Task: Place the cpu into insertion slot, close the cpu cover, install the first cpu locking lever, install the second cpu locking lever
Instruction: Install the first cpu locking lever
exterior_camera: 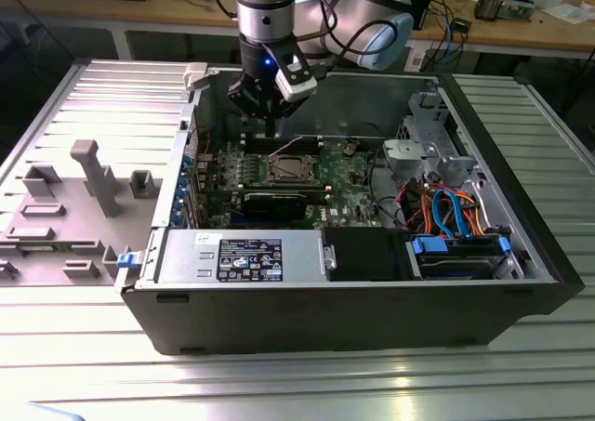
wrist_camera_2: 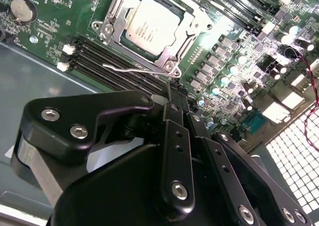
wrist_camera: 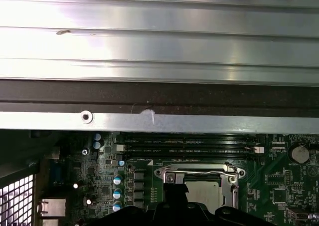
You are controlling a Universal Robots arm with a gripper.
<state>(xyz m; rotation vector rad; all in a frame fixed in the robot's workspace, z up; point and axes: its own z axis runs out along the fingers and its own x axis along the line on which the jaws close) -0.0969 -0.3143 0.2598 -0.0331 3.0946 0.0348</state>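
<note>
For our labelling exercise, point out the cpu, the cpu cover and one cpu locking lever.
cpu (wrist_camera_2: 149, 26): second wrist view, middle of its metal top.
cpu cover (wrist_camera_2: 188, 36): second wrist view, side strip of the frame.
cpu locking lever (wrist_camera_2: 124, 69): second wrist view, its wire rod.

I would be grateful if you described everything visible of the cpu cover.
The cpu cover is a thin, shiny silver metal frame with a large square window. It lies flat and closed on the motherboard, its window framing the cpu, whose grey top shows through. Screws show by its corners, and a thin wire lever runs along one edge.
</note>
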